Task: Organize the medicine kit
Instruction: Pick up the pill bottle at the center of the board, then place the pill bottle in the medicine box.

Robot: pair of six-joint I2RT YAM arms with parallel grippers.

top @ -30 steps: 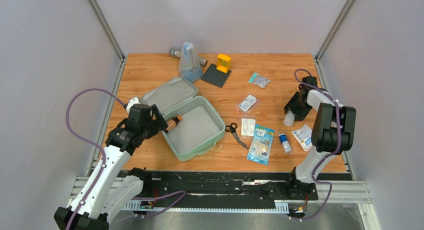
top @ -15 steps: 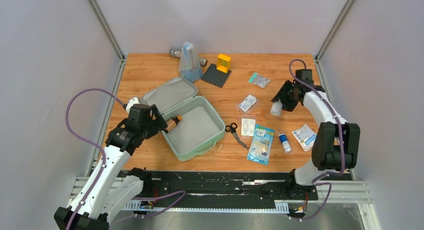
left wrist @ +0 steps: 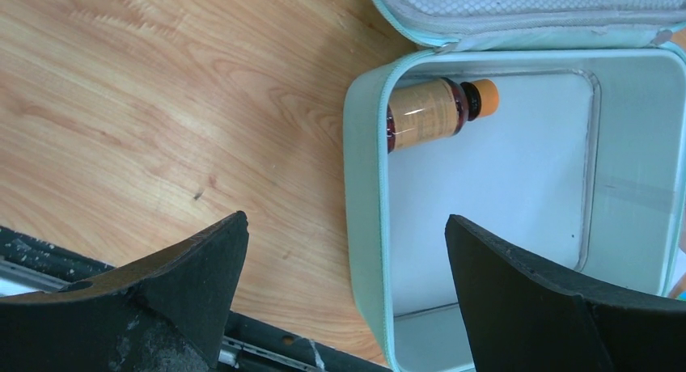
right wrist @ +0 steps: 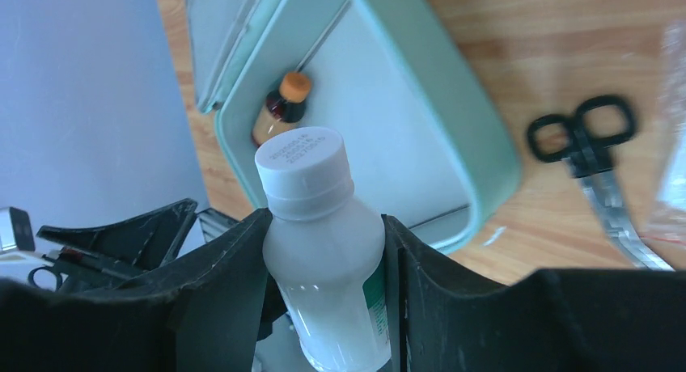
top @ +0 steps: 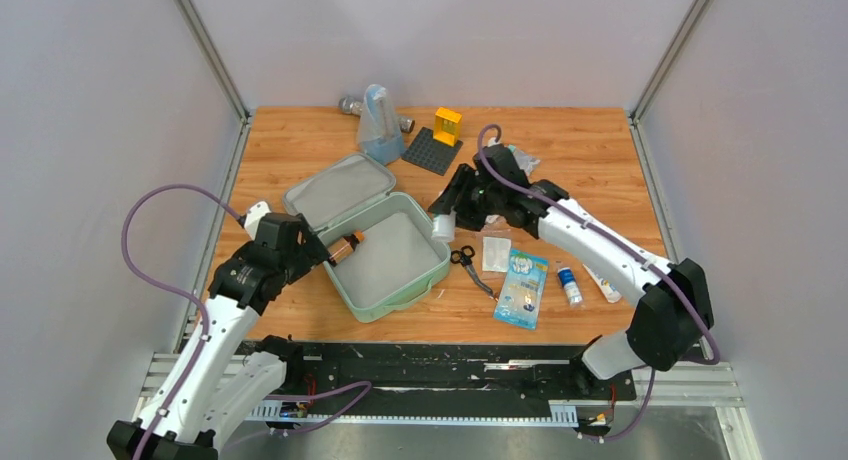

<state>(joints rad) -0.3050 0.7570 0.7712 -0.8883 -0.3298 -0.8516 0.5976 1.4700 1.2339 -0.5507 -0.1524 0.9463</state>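
The medicine kit lies open left of centre: a mint-green tray [top: 412, 288] with its lid [top: 338, 190] folded back behind it. An amber bottle with an orange cap [top: 346, 248] lies inside against the tray's left wall, also seen in the left wrist view [left wrist: 429, 112]. My left gripper [top: 318, 252] stands open over that left wall [left wrist: 364, 186], jaws wide and holding nothing [left wrist: 346, 222]. My right gripper [top: 450, 212] hangs just past the tray's right corner, shut on a white bottle with a white cap [right wrist: 303, 166], which sticks out toward the tray [right wrist: 453, 97].
Right of the tray lie black scissors [top: 470, 265], a white sachet [top: 496, 253], a blue packet [top: 522, 287], a small blue-capped vial [top: 569, 285] and a clear packet [top: 495, 207]. At the back stand a dark baseplate [top: 432, 150] with a yellow block [top: 447, 126] and a translucent pouch [top: 378, 125].
My right arm has swung from the table's right side leftward to the tray's right corner, carrying the white bottle. The left arm has barely shifted.
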